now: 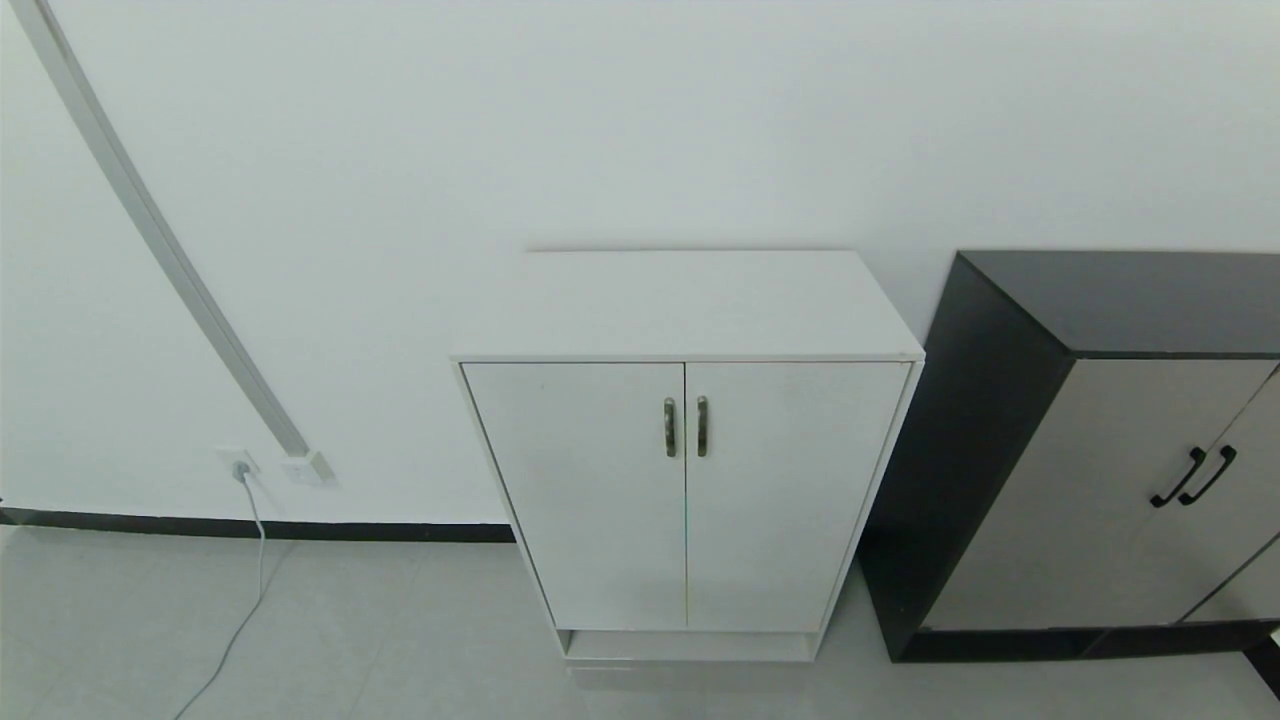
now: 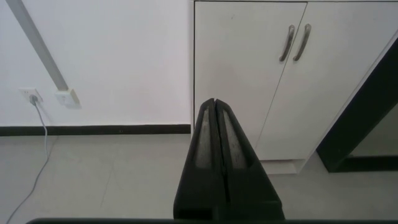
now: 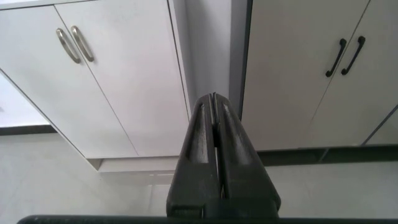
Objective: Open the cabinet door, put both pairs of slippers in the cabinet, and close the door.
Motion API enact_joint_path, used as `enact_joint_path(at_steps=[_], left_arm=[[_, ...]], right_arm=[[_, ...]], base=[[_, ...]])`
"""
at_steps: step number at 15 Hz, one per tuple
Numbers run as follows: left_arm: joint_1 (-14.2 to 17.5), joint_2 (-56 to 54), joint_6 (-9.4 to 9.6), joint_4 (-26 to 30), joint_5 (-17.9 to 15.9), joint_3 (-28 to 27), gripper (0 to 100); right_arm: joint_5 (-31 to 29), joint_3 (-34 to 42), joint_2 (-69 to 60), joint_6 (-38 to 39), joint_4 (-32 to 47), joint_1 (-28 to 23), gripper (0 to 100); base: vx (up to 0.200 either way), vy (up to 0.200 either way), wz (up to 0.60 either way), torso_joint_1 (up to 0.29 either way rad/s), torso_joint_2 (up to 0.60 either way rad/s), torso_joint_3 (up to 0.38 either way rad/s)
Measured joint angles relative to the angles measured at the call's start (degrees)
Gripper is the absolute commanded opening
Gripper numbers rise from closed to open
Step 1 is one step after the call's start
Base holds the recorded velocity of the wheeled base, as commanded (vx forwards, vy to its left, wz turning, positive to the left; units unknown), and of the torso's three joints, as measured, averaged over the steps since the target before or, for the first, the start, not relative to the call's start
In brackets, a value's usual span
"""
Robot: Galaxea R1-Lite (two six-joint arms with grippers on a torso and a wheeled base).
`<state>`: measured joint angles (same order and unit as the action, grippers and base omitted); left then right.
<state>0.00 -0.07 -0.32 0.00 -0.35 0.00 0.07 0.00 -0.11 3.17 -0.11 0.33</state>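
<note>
Cabinet of white laminate (image 1: 690,300), tall and two-doored, stands at the centre of the head view against a plain white wall (image 1: 600,120). Its left door (image 1: 585,500) and right door (image 1: 780,500) are both shut, meeting along a thin vertical seam. Two short brushed-metal handles (image 1: 686,427) sit upright side by side at that seam, near the top of the doors. A low open plinth shows beneath the doors.

At the right edge of the head view stands a second cabinet with black sides and grey doors (image 1: 960,430), just beside the white one, with a narrow gap between them. It carries a pair of black bar handles (image 1: 1195,476), and its doors are shut too.

In the upper left of the head view a grey cable duct (image 1: 150,220) runs slantwise down the wall to a white wall socket (image 1: 238,465). A grey cord (image 1: 255,560) hangs from a second socket, just left of that one, onto the pale grey tiled floor (image 1: 400,640). A black skirting strip (image 1: 250,527) lines the foot of the wall.

The left gripper (image 2: 215,104) has its black fingers pressed together with nothing between them, and it points toward the white cabinet's left door, apart from it. The right gripper (image 3: 214,98) is likewise pressed together and holds nothing, aimed at the gap between the two cabinets and touching neither.
</note>
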Motion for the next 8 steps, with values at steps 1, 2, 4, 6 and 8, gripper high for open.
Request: enact_joint_path(at_steps=[1, 2, 4, 6, 8], left_arm=[[0.00, 0.00, -0.01, 0.00, 0.02, 0.00, 0], [0.00, 0.00, -0.01, 0.00, 0.02, 0.00, 0], [0.00, 0.00, 0.00, 0.00, 0.00, 0.00, 0], [0.00, 0.00, 0.00, 0.00, 0.00, 0.00, 0], [0.00, 0.00, 0.00, 0.00, 0.00, 0.00, 0]], right_arm=[[0.00, 0.00, 0.00, 0.00, 0.01, 0.00, 0], [0.15, 0.00, -0.02, -0.16, 0.01, 0.00, 0], [0.15, 0.00, -0.02, -0.17, 0.01, -0.04, 0], [0.15, 0.00, -0.05, -0.16, 0.01, 0.00, 0], [0.17, 0.00, -0.05, -0.27, 0.04, 0.00, 0]], base=[[0.000, 0.000, 0.00, 0.000, 0.00, 0.000], [0.000, 0.000, 0.00, 0.000, 0.00, 0.000], [0.000, 0.000, 0.00, 0.000, 0.00, 0.000], [0.000, 0.000, 0.00, 0.000, 0.00, 0.000], [0.000, 0.000, 0.00, 0.000, 0.00, 0.000]])
